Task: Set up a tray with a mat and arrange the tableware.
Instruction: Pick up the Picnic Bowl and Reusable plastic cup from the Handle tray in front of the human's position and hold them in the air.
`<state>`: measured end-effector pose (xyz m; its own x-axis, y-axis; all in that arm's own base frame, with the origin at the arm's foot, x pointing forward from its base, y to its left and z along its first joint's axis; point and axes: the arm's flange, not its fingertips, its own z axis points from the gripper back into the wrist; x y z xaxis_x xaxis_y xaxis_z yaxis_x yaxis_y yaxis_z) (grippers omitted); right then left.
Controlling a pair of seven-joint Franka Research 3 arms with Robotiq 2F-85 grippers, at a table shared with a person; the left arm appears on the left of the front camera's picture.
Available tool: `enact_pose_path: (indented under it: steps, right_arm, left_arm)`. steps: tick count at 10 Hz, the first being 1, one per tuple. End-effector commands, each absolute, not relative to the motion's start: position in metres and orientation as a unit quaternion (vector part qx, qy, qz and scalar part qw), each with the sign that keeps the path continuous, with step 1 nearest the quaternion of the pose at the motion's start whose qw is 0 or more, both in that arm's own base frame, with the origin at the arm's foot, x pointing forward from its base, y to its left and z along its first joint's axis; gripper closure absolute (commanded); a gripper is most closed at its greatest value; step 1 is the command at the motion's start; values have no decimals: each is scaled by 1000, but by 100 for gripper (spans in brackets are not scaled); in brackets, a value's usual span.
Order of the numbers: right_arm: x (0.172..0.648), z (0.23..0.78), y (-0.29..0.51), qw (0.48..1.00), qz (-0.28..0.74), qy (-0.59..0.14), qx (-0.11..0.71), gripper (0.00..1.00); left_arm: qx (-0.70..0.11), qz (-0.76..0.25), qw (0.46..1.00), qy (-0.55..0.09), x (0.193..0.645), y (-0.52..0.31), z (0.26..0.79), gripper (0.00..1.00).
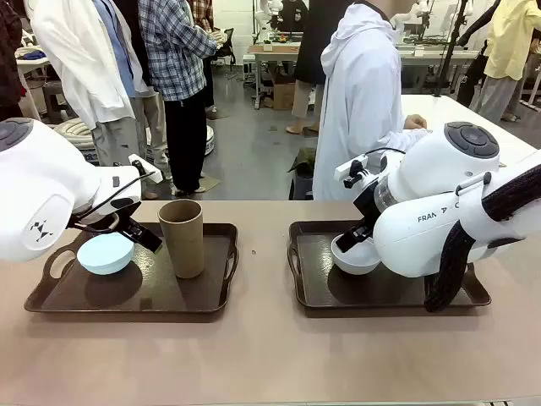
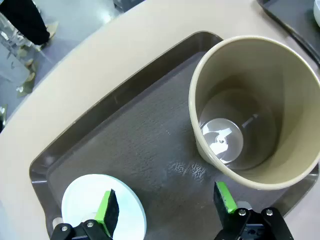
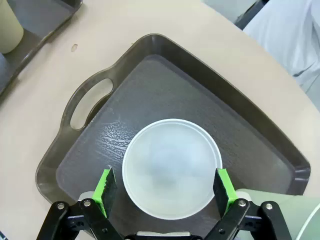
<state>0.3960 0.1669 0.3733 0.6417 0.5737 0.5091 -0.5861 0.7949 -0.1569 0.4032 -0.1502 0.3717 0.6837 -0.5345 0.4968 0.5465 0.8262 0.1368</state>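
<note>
both jaws gape empty: left over blue bowl (image 2: pixel 82 197) edge, right straddling white bowl (image 3: pixel 172 167).

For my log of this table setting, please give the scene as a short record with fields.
left tray: holds light blue bowl and upright brown tumbler
right tray: holds pale bowl
left gripper: jaws open, above left tray, between bowl and tumbler
right gripper: jaws open, one each side of pale bowl
person: stands at far side
</note>
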Motion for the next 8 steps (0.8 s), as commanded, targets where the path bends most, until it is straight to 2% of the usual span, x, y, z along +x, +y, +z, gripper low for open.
enact_pose_path:
  steps: [1, 8]
  right_arm:
    - [396, 373, 167, 906, 320, -277, 11, 0]
    - [396, 373, 167, 906, 320, -277, 11, 0]
  left_arm:
    - [-11, -295, 917, -267, 403, -150, 372, 0]
    - [-11, -295, 917, -267, 403, -150, 372, 0]
